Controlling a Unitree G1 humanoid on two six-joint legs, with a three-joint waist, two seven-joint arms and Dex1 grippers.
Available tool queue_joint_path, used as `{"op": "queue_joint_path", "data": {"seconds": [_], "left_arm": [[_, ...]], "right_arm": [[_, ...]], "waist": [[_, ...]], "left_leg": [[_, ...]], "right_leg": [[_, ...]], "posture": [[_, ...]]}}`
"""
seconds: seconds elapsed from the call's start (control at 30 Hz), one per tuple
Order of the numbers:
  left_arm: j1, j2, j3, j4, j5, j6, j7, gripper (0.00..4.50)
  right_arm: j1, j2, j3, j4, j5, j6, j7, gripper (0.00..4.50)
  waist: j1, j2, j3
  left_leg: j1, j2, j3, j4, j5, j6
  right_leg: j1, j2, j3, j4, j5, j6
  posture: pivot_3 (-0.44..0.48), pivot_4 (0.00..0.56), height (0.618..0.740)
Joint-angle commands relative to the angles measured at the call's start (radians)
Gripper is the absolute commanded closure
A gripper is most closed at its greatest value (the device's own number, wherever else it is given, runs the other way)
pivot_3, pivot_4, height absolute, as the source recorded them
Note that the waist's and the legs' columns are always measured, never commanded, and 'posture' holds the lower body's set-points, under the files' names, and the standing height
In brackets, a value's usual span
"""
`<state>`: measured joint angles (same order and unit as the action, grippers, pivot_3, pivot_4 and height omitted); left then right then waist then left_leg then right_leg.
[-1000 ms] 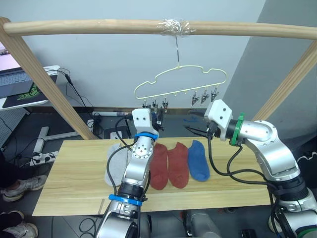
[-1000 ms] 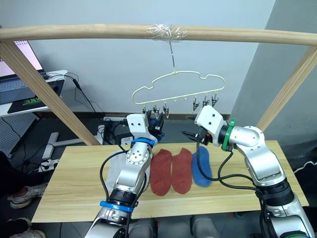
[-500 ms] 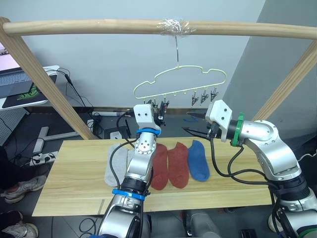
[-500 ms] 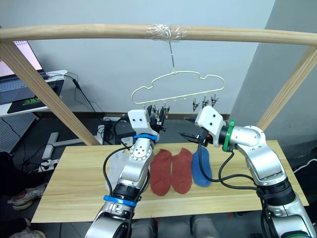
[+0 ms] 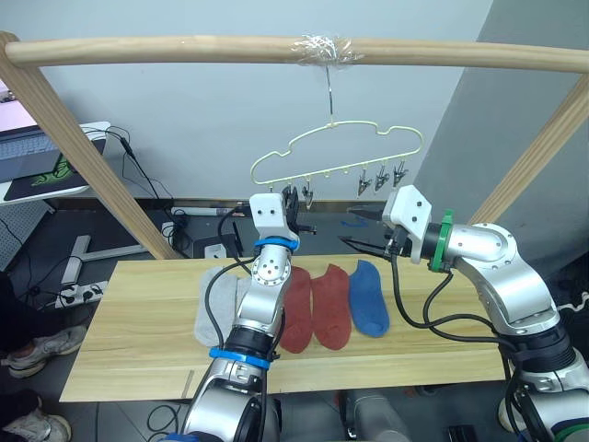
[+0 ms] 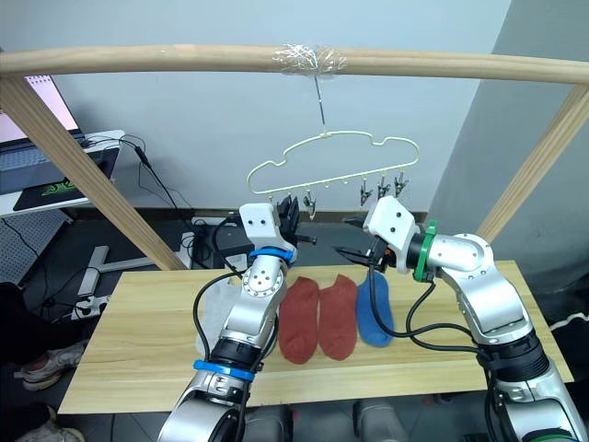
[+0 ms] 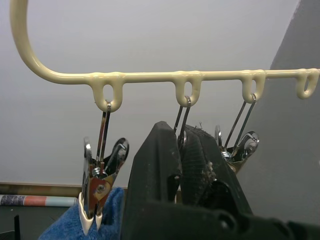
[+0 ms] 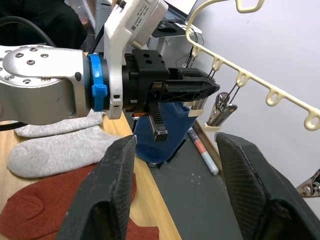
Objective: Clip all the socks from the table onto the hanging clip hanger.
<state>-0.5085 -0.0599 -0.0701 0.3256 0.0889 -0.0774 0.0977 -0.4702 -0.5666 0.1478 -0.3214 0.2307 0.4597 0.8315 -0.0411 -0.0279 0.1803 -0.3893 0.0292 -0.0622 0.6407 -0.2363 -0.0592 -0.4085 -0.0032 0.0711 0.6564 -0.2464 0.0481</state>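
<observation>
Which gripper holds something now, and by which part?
The left gripper is shut on a clip of the hanger, beside the hanging blue sock. The right gripper is open, holding nothing.

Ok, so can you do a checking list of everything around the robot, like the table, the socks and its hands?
Surface: table, light wood, flat.
Job's things: two grey socks, two red socks and a blue sock lie in a row on the table. Another blue sock hangs under the clip hanger; I cannot tell if a clip holds it.
Clutter: nothing seen.
Grippers: left gripper is raised at the hanger's clips, jaws shut. Right gripper hovers above the table, jaws open.
Cables: black cables loop along both arms.
Surroundings: wooden pole, laptop, a person's shoes.
</observation>
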Motion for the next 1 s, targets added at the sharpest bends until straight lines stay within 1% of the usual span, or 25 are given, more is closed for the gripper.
{"op": "queue_joint_path", "data": {"seconds": [0.03,0.07,0.13,0.23,0.33,0.47,0.6,0.67,0.73,0.77,0.8,0.83,1.0], "left_arm": [[-0.022,0.010,0.009,-0.034,-0.001,-0.021,-0.007,4.44],[-0.023,0.013,0.010,-0.040,-0.007,-0.020,-0.016,4.44],[-0.024,0.020,0.009,-0.053,-0.021,-0.015,-0.039,4.44],[-0.023,0.028,0.003,-0.079,-0.042,-0.009,-0.087,4.44],[-0.015,0.033,-0.006,-0.109,-0.049,0.002,-0.124,4.44],[-0.007,0.035,-0.010,-0.133,-0.055,0.022,-0.150,4.44],[0.002,0.037,-0.007,-0.151,-0.059,0.042,-0.159,4.44],[0.009,0.038,-0.007,-0.165,-0.060,0.055,-0.166,4.44],[0.017,0.041,-0.006,-0.178,-0.061,0.066,-0.172,4.44],[0.020,0.043,-0.006,-0.182,-0.061,0.070,-0.174,4.44],[0.021,0.043,-0.005,-0.184,-0.061,0.074,-0.175,4.44],[0.021,0.045,-0.003,-0.185,-0.062,0.077,-0.176,4.44],[0.017,0.053,0.012,-0.184,-0.073,0.092,-0.183,4.44]], "right_arm": [[0.069,0.003,-0.024,-0.027,-0.008,-0.007,-0.043,0.97],[0.096,0.009,-0.021,-0.020,-0.026,-0.016,-0.068,0.57],[0.143,0.032,-0.012,0.016,-0.081,-0.038,-0.141,0.00],[0.195,0.070,0.039,0.125,-0.173,-0.097,-0.217,0.00],[0.195,0.147,0.074,0.308,-0.235,-0.161,-0.301,0.00],[0.115,0.266,0.026,0.586,-0.251,-0.222,-0.428,0.00],[0.012,0.341,-0.031,0.874,-0.242,-0.284,-0.522,0.00],[-0.030,0.365,-0.046,1.000,-0.246,-0.315,-0.543,0.00],[-0.054,0.389,-0.062,1.090,-0.235,-0.312,-0.545,0.00],[-0.063,0.396,-0.069,1.121,-0.234,-0.313,-0.545,0.37],[-0.071,0.399,-0.073,1.145,-0.237,-0.317,-0.545,0.58],[-0.071,0.401,-0.072,1.162,-0.240,-0.326,-0.539,0.93],[-0.052,0.402,-0.072,1.167,-0.248,-0.347,-0.525,2.66]], "waist": [[0.001,0.000,0.000],[0.001,0.000,0.000],[0.002,0.000,0.000],[0.002,0.000,0.000],[-0.003,0.000,0.000],[-0.008,0.001,0.000],[-0.008,0.000,0.001],[-0.005,0.001,0.001],[0.000,0.001,0.001],[0.002,0.001,0.001],[0.003,0.001,0.001],[0.003,0.001,0.001],[0.005,0.001,0.001]], "left_leg": [[0.000,0.000,0.000,0.000,0.000,0.000],[0.000,0.000,0.000,0.000,0.000,0.000],[-0.001,0.000,0.000,0.000,0.000,0.000],[0.000,0.000,0.000,0.001,0.000,0.000],[0.000,0.000,0.001,0.002,0.000,0.000],[0.000,0.000,0.000,0.002,0.000,0.000],[-0.001,0.000,0.000,0.003,0.000,0.000],[-0.001,0.000,0.000,0.002,0.000,0.000],[-0.001,0.000,0.000,0.002,0.000,0.000],[-0.001,0.000,0.000,0.001,0.000,0.000],[-0.001,0.000,0.000,0.001,0.000,0.000],[-0.001,0.000,0.000,0.001,0.000,0.000],[-0.001,0.000,0.000,0.002,0.000,0.000]], "right_leg": [[0.000,0.000,0.000,0.000,0.000,0.000],[0.000,0.000,0.000,0.000,0.000,0.000],[0.000,0.000,0.000,0.000,0.000,0.000],[0.000,0.000,0.000,0.000,0.000,0.000],[0.000,0.000,0.000,0.001,0.001,0.001],[0.000,0.000,0.001,0.001,0.001,0.001],[0.000,0.000,0.001,0.001,0.001,0.001],[0.000,0.000,0.000,0.001,0.001,0.001],[0.000,0.000,0.000,0.001,0.001,0.000],[0.000,0.000,0.000,0.001,0.001,0.000],[0.000,0.000,0.000,0.001,0.001,0.000],[0.000,0.000,0.000,0.001,0.002,0.000],[0.000,0.000,0.000,0.001,0.001,0.001]], "posture": [[-0.041,0.144,0.737],[-0.041,0.145,0.737],[-0.044,0.146,0.737],[-0.049,0.149,0.737],[-0.045,0.150,0.737],[-0.029,0.153,0.737],[-0.010,0.155,0.737],[-0.002,0.157,0.737],[0.005,0.156,0.737],[0.005,0.156,0.737],[0.008,0.157,0.737],[0.008,0.157,0.737],[0.004,0.157,0.737]]}}
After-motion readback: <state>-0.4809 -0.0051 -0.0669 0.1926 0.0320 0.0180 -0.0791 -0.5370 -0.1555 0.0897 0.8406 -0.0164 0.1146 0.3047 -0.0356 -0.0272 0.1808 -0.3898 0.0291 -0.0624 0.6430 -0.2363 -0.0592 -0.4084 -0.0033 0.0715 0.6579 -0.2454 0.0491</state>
